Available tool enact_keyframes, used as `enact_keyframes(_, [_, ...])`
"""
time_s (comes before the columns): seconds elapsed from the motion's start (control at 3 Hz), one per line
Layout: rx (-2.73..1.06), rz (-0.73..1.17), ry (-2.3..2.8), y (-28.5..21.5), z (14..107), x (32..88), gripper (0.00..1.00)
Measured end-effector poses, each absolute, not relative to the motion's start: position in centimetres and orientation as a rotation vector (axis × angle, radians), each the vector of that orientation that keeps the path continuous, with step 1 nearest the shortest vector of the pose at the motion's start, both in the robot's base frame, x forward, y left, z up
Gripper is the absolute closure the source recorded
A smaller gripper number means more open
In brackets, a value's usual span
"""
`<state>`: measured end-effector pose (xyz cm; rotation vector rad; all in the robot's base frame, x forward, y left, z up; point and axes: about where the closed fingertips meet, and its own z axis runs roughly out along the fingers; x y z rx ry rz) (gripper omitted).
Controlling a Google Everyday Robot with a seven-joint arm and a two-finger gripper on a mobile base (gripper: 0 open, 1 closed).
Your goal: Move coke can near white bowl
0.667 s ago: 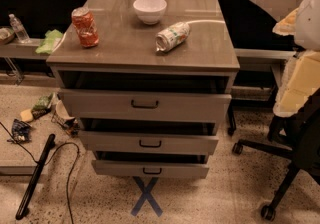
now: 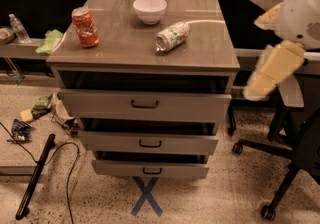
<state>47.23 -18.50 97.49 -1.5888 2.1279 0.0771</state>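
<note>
coke can (image 2: 85, 27) upright, table (image 2: 125, 50) left, apart from white bowl (image 2: 150, 9) | prob light, thin-walled, dented, slick: grip mid-body | gripper (image 2: 265, 80) off table's right, apart/together can't tell

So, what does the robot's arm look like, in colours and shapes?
The arm is a rounded white shell with a few small dark specks. The gripper, right of the drawer cabinet, is a blocky pale cream-yellow piece with a lighter tip. No cables or printed markings show.
</note>
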Motion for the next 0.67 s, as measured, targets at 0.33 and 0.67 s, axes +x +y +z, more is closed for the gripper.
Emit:
enact_keyframes(0.33, [-1.415, 0.314, 2.018, -12.5, 97.1, 51.4, 0.0])
enact_keyframes(0.67, [-1.283, 0.459, 1.934, -5.4, 97.2, 54.5, 0.0])
